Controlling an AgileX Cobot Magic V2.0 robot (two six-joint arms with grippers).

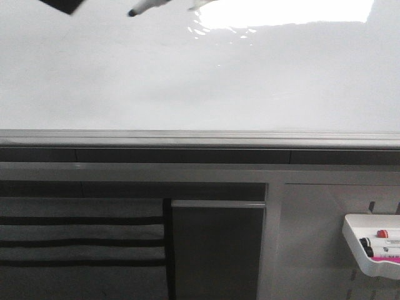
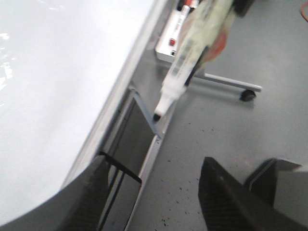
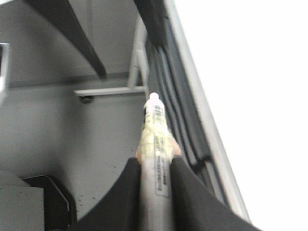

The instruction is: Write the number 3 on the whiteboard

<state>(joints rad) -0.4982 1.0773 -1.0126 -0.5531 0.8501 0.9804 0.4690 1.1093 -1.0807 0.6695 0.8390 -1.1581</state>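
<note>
The whiteboard is glossy white with a grey metal edge rail and a bright glare patch at the top. I see no number 3 on it. My right gripper is shut on a white marker. The marker's black tip shows at the top edge of the front view, over the board; I cannot tell if it touches. My left gripper is open and empty beside the board's rail. The marker points down in front of it. The board also fills one side of the right wrist view.
A small white marker tray with spare markers hangs at the lower right below the board. A dark shape pokes in at the top left edge. The board stand's frame and a caster wheel stand on the grey floor.
</note>
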